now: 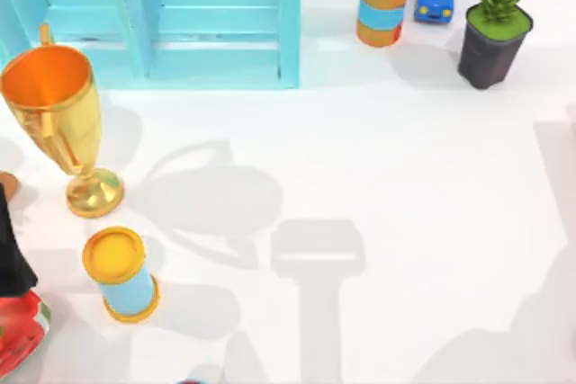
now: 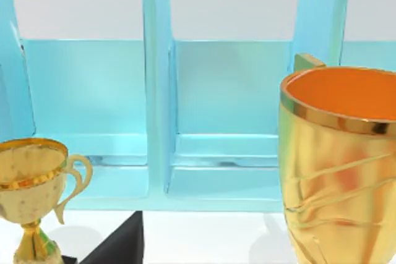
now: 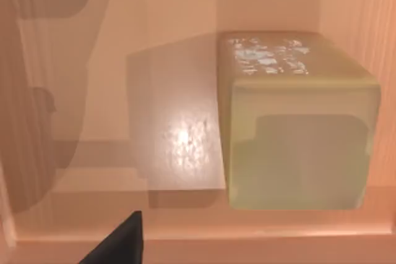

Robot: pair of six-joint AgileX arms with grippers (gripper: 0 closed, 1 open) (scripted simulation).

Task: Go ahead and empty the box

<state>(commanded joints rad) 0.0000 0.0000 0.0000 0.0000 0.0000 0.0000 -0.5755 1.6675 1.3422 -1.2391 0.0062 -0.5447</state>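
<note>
Showing white table (image 1: 405, 222) — gold trophy (image 1: 58, 123) left | blue shelf (image 1: 207, 24) behind

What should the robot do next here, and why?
Probably lower the right arm toward the pale green block lying inside the wooden box, since the right wrist view looks straight onto it and it is still in there. Whether the hand is open cannot be judged.

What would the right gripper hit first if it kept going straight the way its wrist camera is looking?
Most likely the pale green block lying inside the wooden box, a little to one side of centre; otherwise the box's floor beside it. Depth is hard to judge here.
</note>
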